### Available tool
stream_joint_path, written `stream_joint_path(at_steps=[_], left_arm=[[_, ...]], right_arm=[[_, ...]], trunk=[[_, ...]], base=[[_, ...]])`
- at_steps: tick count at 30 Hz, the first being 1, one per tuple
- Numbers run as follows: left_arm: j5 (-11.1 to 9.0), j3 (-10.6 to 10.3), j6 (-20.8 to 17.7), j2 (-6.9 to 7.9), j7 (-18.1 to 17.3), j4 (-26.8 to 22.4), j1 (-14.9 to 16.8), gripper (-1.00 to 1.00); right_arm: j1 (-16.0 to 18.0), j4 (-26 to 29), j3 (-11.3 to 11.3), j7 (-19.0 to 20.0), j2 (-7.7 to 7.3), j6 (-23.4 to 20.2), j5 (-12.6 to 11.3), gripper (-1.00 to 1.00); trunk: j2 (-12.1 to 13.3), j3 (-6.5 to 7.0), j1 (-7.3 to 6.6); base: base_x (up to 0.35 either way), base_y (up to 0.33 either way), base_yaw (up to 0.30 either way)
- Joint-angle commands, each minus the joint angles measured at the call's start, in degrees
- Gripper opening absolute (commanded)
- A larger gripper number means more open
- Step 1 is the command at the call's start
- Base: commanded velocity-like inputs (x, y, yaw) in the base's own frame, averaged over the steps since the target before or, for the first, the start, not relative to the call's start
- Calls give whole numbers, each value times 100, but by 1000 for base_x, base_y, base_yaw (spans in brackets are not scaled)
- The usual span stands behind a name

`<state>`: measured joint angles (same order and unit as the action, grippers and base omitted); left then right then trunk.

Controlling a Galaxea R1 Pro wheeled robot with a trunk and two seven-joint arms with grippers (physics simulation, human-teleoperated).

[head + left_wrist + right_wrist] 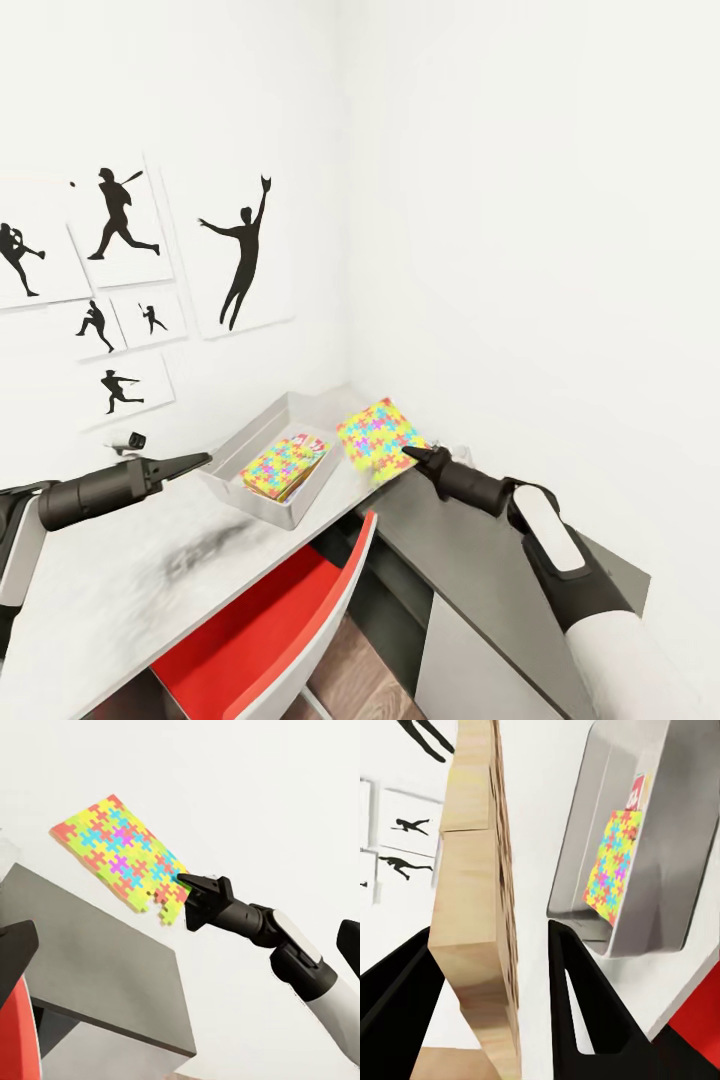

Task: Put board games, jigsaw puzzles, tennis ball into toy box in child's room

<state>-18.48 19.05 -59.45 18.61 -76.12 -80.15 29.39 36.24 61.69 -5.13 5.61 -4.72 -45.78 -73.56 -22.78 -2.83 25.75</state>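
Multicoloured jigsaw puzzle is hanging tilted in the air just beside the toy box, right gripper fingers clamped on its lower edge. Another jigsaw puzzle is lying inside the box on the pale surface. Left gripper is hovering beside the box, fingers wide apart.

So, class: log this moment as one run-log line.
right gripper: shut on puzzle, held off table | left gripper: empty beside toy box | box: another puzzle inside
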Motion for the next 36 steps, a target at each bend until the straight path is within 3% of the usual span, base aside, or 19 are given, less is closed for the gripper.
stream_joint_path(at_steps=[1, 6, 19, 25, 36], left_arm=[[-11, 18, -49, 1, -8, -1, 5, 100], [-11, 86, -49, 7, -8, 5, 5, 100], [-7, 171, -49, 3, -4, 94, 5, 100], [-7, 177, -49, 2, 1, 96, 5, 100], [9, 177, -41, 0, 4, 96, 5, 100]], right_arm=[[99, -11, -6, -12, 6, -15, 60, -100], [254, 4, -5, -205, 48, -13, 36, -100], [243, 70, -24, -385, 75, -5, 86, -100], [247, 71, -48, -684, 85, 21, 80, -100], [252, 227, -67, -757, 86, 21, 85, -100]], trunk=[[-13, -14, 4], [-13, -14, 4], [-13, -14, 4], [-13, 2, 4], [-13, 24, 4]], base=[[0, 0, 0], [0, 0, 0], [17, 0, 1], [236, 0, 194], [287, 46, 199]])
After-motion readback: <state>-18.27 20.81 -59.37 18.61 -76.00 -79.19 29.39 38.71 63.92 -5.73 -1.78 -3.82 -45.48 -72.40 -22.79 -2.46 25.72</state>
